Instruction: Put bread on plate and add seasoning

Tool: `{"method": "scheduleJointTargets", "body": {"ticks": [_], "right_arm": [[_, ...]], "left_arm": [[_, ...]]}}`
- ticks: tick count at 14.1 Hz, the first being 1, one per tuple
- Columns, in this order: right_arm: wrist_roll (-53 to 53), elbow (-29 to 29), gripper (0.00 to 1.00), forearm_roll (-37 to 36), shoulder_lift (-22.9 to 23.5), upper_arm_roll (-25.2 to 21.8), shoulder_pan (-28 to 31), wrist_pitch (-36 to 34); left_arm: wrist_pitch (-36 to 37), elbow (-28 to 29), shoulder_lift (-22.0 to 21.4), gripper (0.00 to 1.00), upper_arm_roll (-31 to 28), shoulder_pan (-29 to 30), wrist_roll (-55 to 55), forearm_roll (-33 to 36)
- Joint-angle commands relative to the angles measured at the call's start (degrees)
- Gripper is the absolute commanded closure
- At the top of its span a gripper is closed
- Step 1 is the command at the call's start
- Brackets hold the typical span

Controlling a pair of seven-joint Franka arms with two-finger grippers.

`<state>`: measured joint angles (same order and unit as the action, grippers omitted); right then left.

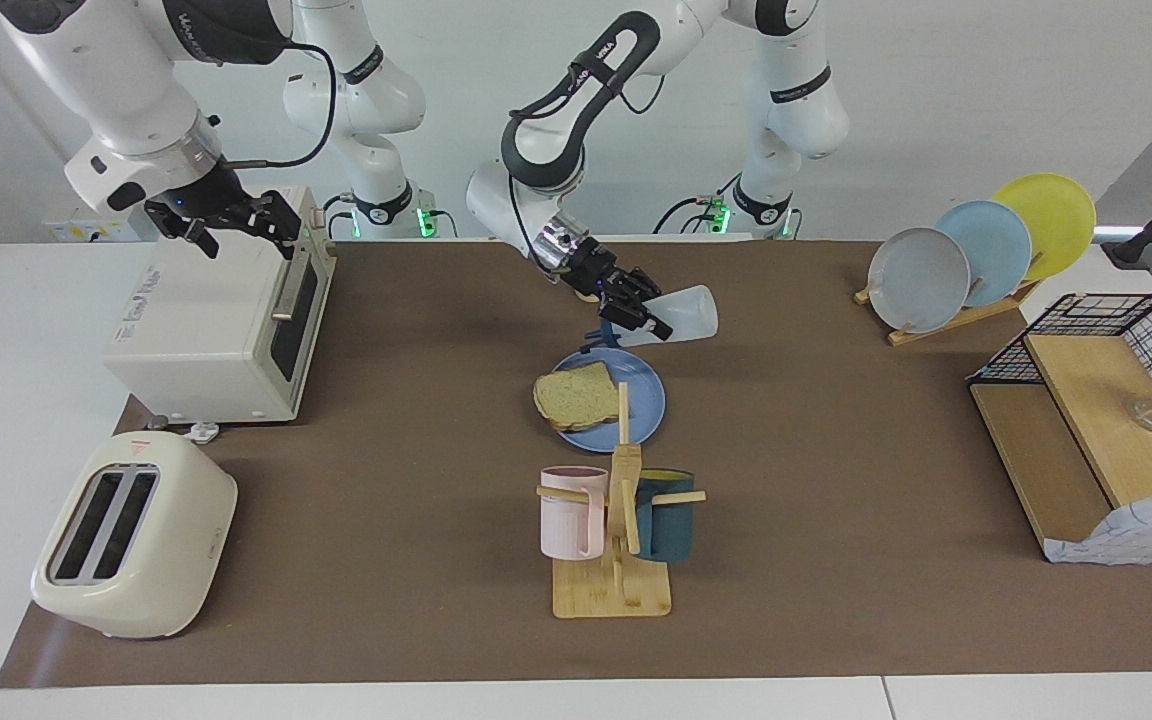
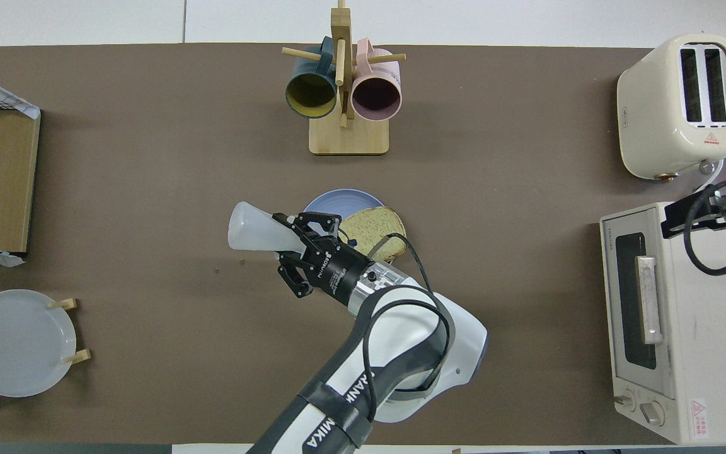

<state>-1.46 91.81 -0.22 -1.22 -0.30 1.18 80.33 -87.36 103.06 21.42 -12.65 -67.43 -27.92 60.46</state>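
Your bread (image 1: 576, 394) lies on the plate (image 1: 641, 412). Your left gripper (image 1: 639, 313) clasps the bottle (image 1: 681, 315) (tipped, cap down) over the plate's edge; right gripper (image 1: 236, 222) waits, spread, over the oven (image 1: 211, 335).

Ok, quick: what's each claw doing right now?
Left claw: shut on the seasoning bottle, tilted beside the plate.
Right claw: open, empty, over the toaster oven.
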Motion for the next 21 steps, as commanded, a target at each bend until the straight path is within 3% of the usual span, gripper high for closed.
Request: {"method": "scheduleJointTargets", "body": {"ticks": [1, 6, 9, 10, 11, 13, 17, 21], "right_arm": [[1.7, 1.4, 0.0, -0.3, -1.2, 0.5, 0.8, -0.2], [1.7, 1.4, 0.0, -0.3, -1.2, 0.5, 0.8, -0.2], [1.7, 1.4, 0.0, -0.3, -1.2, 0.5, 0.8, -0.2], [1.7, 1.4, 0.0, -0.3, -1.2, 0.5, 0.8, -0.2], [1.7, 1.4, 0.0, -0.3, -1.2, 0.5, 0.8, -0.2], [1.7, 1.4, 0.0, -0.3, -1.2, 0.5, 0.8, -0.2], [1.7, 1.4, 0.0, -0.3, -1.2, 0.5, 0.8, -0.2], [1.7, 1.4, 0.0, -0.3, -1.2, 0.5, 0.8, -0.2]], "left_arm": [[-3.7, 0.0, 0.3, 1.0, -0.1, 5.8, 0.1, 0.4], [-7.3, 1.6, 0.4, 1.0, -0.1, 10.6, 0.1, 2.9], [-6.3, 4.3, 1.2, 1.0, 0.0, 7.2, 0.1, 3.8], [-5.3, 3.2, 6.0, 1.0, -0.2, 5.0, 0.1, 3.2], [-4.1, 1.3, 7.1, 1.0, -0.1, 4.2, 0.1, 2.6], [-3.1, -1.2, 7.4, 1.0, 0.0, 3.8, 0.1, 1.2], [-1.4, -0.9, 7.2, 1.0, 0.0, -0.8, 0.1, -0.3], [-2.1, -1.2, 7.5, 1.0, -0.4, 0.3, 0.1, -0.3]]}}
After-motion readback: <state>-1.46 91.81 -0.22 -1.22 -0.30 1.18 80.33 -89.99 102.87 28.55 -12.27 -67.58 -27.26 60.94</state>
